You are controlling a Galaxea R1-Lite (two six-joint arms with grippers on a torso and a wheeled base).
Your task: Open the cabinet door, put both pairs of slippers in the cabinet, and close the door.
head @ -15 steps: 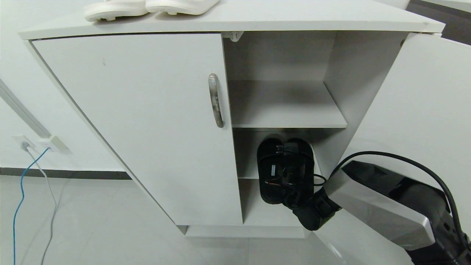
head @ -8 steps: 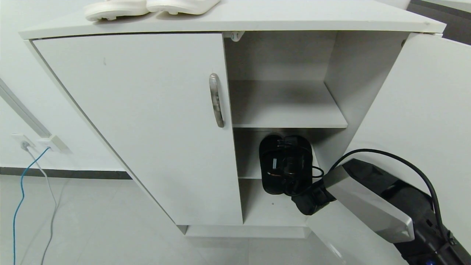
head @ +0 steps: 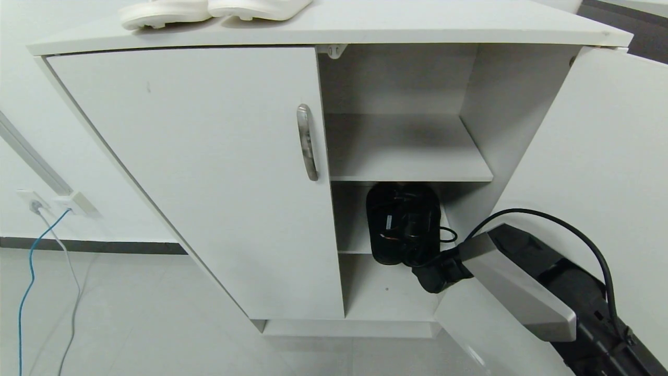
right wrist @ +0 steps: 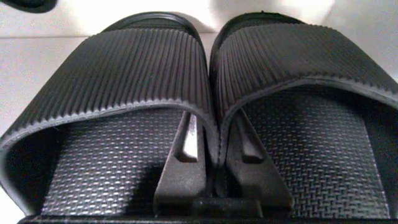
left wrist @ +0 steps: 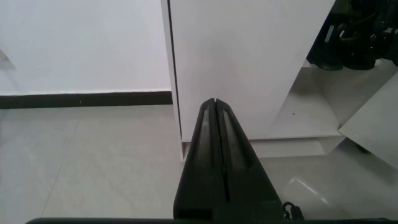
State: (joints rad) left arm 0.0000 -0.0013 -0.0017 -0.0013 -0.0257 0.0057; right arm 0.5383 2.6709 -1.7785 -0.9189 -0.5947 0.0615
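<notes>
A pair of black slippers (head: 399, 222) hangs pressed together in the cabinet's (head: 323, 34) open right half, level with the lower shelf (head: 350, 244) and just under the upper shelf (head: 407, 151). My right gripper (head: 415, 250) is shut on the black slippers (right wrist: 143, 81); its fingers (right wrist: 186, 155) pinch the two inner side walls together. A pair of white slippers (head: 209, 9) lies on the cabinet top. My left gripper (left wrist: 214, 106) is shut and holds nothing, low over the floor in front of the closed left door (left wrist: 249, 56). The black slippers (left wrist: 348, 43) also show from there.
The left door (head: 198, 172) is closed, with a metal handle (head: 307, 142). The right door (head: 600, 156) stands swung open beside my right arm. A wall socket (head: 32, 202) with a blue cable (head: 23, 292) is at the left. Grey floor (head: 135, 334) lies in front.
My right arm has carried the black slippers deeper into the cabinet, at the lower shelf level. The left gripper was already shut and has not moved.
</notes>
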